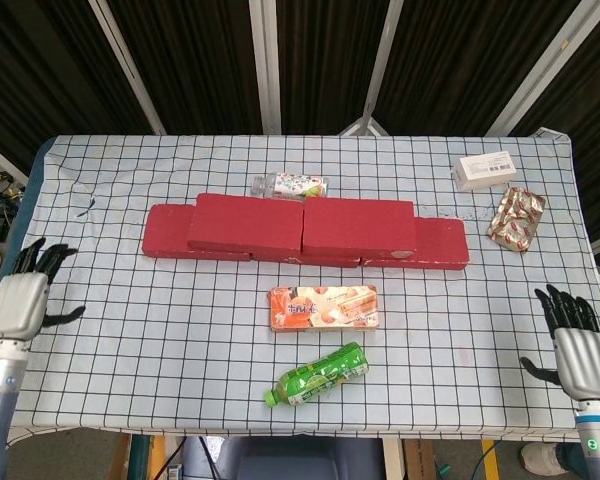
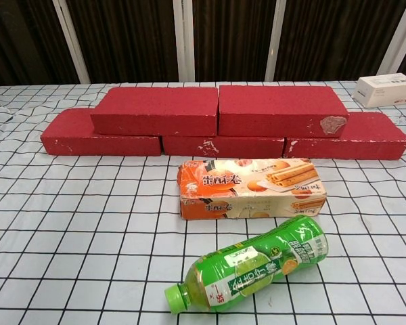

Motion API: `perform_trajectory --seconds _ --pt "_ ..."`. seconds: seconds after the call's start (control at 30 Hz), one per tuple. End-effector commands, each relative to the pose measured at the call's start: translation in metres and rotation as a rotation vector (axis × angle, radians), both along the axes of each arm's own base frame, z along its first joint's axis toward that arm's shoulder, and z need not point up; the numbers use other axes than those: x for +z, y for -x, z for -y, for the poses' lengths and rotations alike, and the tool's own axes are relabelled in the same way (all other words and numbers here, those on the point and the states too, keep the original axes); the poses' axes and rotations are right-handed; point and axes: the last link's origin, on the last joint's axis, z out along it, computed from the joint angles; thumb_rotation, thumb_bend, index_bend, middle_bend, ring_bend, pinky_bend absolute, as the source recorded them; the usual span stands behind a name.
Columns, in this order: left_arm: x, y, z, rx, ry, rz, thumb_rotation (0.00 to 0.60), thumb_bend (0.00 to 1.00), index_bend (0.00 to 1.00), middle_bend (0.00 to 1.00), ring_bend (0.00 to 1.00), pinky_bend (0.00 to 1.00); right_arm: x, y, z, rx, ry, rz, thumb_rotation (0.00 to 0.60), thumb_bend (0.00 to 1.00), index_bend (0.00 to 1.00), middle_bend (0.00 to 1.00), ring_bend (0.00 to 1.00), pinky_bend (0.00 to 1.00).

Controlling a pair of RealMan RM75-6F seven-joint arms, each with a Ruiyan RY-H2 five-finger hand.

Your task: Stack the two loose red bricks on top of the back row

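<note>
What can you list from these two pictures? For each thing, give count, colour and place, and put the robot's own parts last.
upper bricks: two, red, side by side on top of the bottom row.
bottom row: red bricks under them, ends showing left and right; count partly hidden.
snack box: one, orange, in front of the bricks.
green bottle: one, lying near the front edge.
clear bottle: one, lying behind the bricks.
white box: one, back right.
foil packet: one, beside the white box.
table: one, white checked cloth.
left hand: open, left edge.
right hand: open, front right.
</note>
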Motion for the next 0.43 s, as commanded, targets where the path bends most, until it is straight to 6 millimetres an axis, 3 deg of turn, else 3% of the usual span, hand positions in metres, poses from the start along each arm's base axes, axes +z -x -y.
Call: perform_trajectory --seconds 0.03,0.43 --pt "-0.004 0.001 0.014 -0.009 0.008 -0.058 0.600 0.00 0.19 0.14 0.00 0.09 0.000 -0.003 -0.001 0.015 -0.005 -0.007 0.600 0.22 0.00 0.00 0.00 0.00" --pt "0.004 -0.005 0.038 -0.034 -0.054 -0.111 0.600 0.00 0.19 0.12 0.00 0.09 0.007 -0.012 -0.010 0.053 0.003 0.005 0.600 0.22 0.00 0.00 0.00 0.00"
